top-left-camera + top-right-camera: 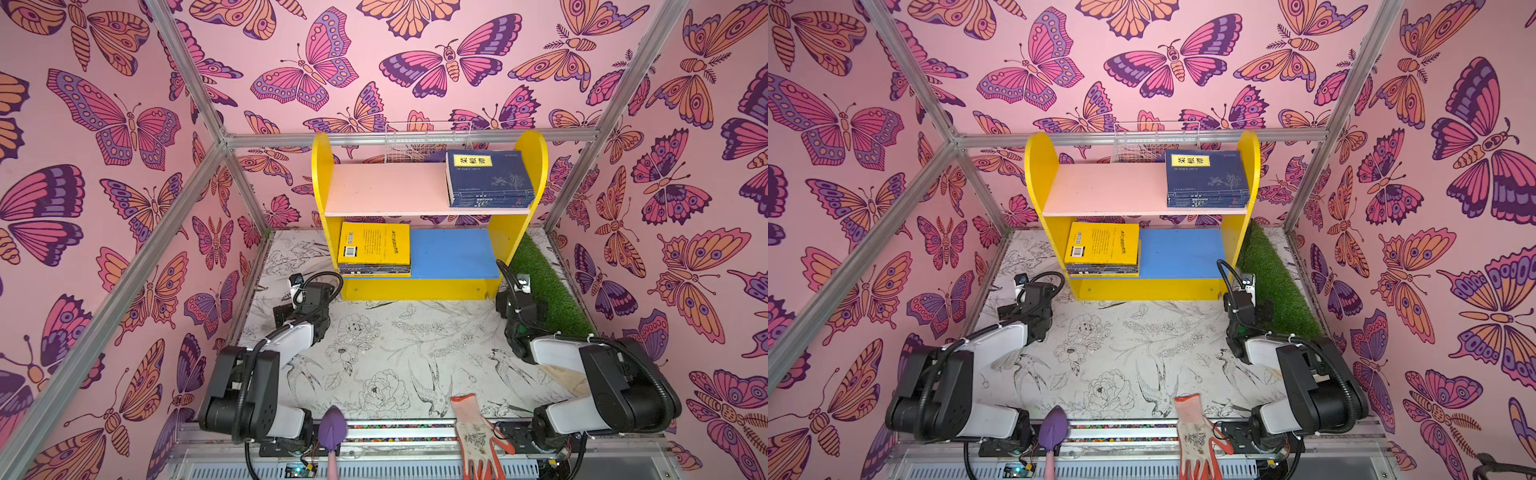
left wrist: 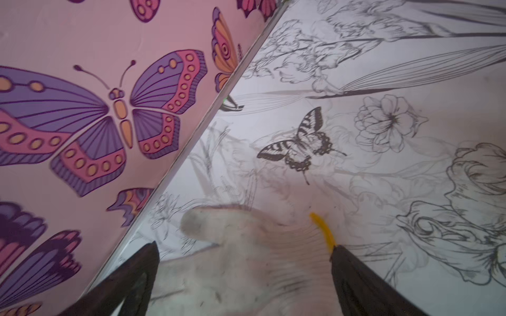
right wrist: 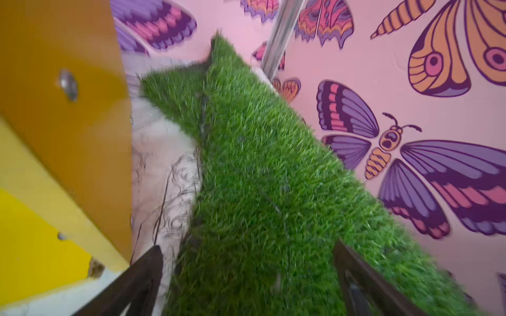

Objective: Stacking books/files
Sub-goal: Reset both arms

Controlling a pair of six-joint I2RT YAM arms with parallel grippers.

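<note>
- Nearest us, the purple trowel (image 1: 332, 428) and the white-and-orange work glove (image 1: 473, 432) lie on the front edge. Neither is part of the job, and neither is being touched.
- On the flower-print table (image 1: 395, 353) we can't spot a single book in both top views, so nothing looks left to pick up there.
- The left gripper (image 2: 243, 246) is spread wide and holds nothing. In its wrist view it hovers over a beige cloth glove (image 2: 232, 232) by the wall. We can't tell if the fingertips touch the cloth.
- The right gripper (image 3: 247, 245) is also released, jaws far apart and empty. It sits above the green grass mat (image 3: 260, 177), just beside the yellow shelf (image 1: 536, 166).
- On the blue lower board (image 1: 453, 253), the yellow-topped stack (image 1: 374, 249) lies flat at the left end, edges pretty square.
- On the pink upper board (image 1: 386, 187), the navy stack (image 1: 490, 178) lies flat at the right end, against the side panel.
- So we see 2 neat piles. The spines are too thin to count.
- Our read is that the stacking is basically done, unless the 2 piles are meant to be merged into 1.
</note>
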